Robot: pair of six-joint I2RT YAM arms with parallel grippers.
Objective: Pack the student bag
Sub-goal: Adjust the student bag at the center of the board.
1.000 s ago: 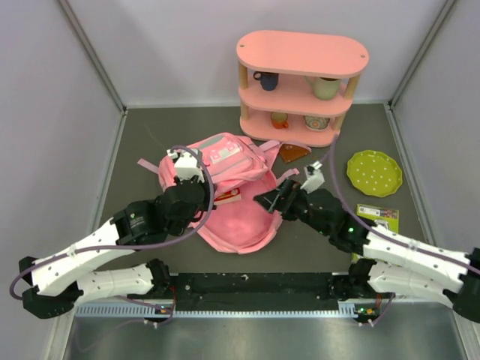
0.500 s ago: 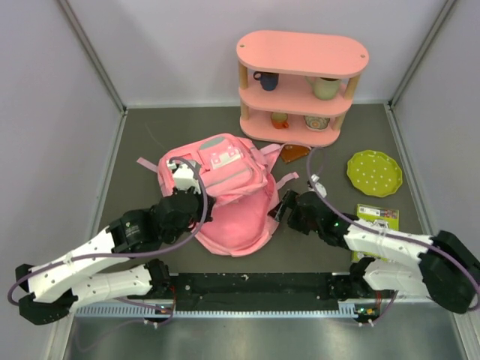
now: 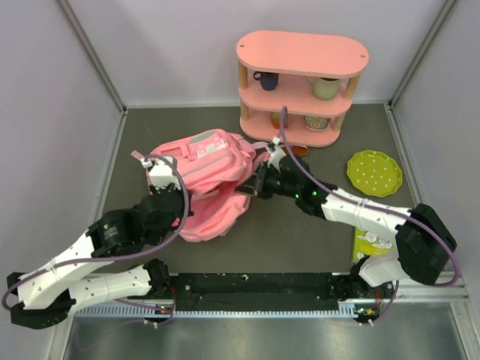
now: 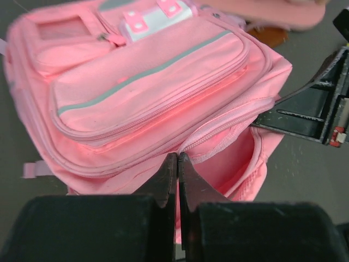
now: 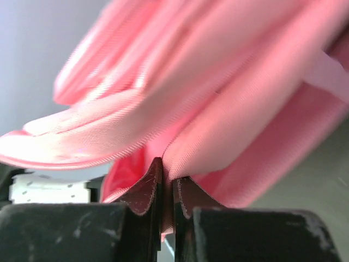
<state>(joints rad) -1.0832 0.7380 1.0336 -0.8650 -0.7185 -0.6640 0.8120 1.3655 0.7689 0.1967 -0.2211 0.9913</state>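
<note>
On the desk (image 3: 300, 240), toward its near side, the left gripper (image 4: 177, 162) is clenched on the mouth rim of the student bag (image 4: 147, 82); the right gripper (image 5: 166, 173) pinches the opposite pink edge. Best to draw both edges apart evenly, opening the mouth without dragging the bag, which lies mid-desk before the pink shelf (image 3: 302, 52).

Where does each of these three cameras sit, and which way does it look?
Top external: fixed above and behind the arms, looking down at the table, student bag and pink shelf; both arms show.
Left wrist: on the left arm, looking along the left hand, shut on the bag's opening rim.
Right wrist: on the right arm, close on bag fabric pinched in the right hand.
Shared: all see the bag; the left wrist view also catches the right hand.
</note>
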